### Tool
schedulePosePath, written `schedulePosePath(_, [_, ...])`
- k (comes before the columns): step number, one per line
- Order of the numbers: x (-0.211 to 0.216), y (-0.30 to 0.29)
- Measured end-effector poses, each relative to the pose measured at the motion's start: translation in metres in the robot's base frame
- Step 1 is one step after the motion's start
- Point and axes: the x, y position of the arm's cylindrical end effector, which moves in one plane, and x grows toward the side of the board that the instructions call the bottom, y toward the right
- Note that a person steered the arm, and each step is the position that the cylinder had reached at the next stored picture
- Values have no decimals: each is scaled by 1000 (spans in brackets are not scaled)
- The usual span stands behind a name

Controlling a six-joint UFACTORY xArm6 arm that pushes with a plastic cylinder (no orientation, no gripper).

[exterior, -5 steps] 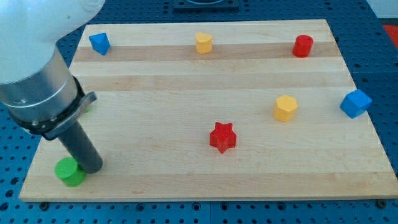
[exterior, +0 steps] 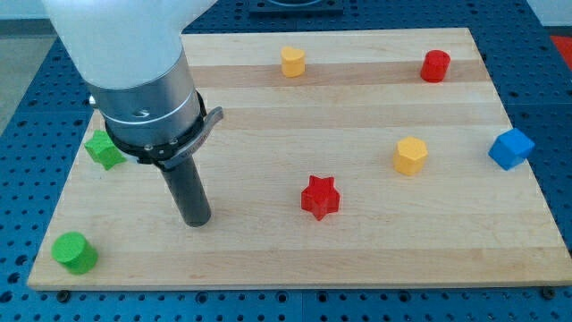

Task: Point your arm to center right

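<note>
My tip [exterior: 196, 219] rests on the wooden board [exterior: 268, 259] at the lower left of the middle, touching no block. A red star [exterior: 320, 197] lies to its right. A green cylinder [exterior: 74, 252] sits at the view's bottom left, well left of the tip. A green star [exterior: 104, 149] is almost fully in view beside the arm near the left edge. Toward the view's right are a yellow hexagonal block [exterior: 410, 155] and a blue cube [exterior: 511, 148] at the right edge.
Along the view's top stand a yellow block [exterior: 292, 61] and a red cylinder [exterior: 435, 65]. The arm's wide body [exterior: 134, 80] covers the board's top left corner. Blue perforated table surrounds the board.
My tip has moved right and slightly up, away from the green cylinder. The arm now hides the blue block at the top left and uncovers the green star.
</note>
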Motion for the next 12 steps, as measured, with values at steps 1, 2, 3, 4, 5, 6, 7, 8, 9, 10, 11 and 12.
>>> schedulePosePath(1, [0, 0])
schedulePosePath(2, [-49, 14])
schedulePosePath(3, [-67, 24])
schedulePosePath(4, [-81, 41])
schedulePosePath(5, [-88, 52])
schedulePosePath(6, [-112, 84])
schedulePosePath(7, [-118, 96])
schedulePosePath(8, [-145, 117])
schedulePosePath(9, [-147, 144])
schedulePosePath(10, [-148, 171])
schedulePosePath(11, [-149, 197])
schedulePosePath(12, [-149, 203])
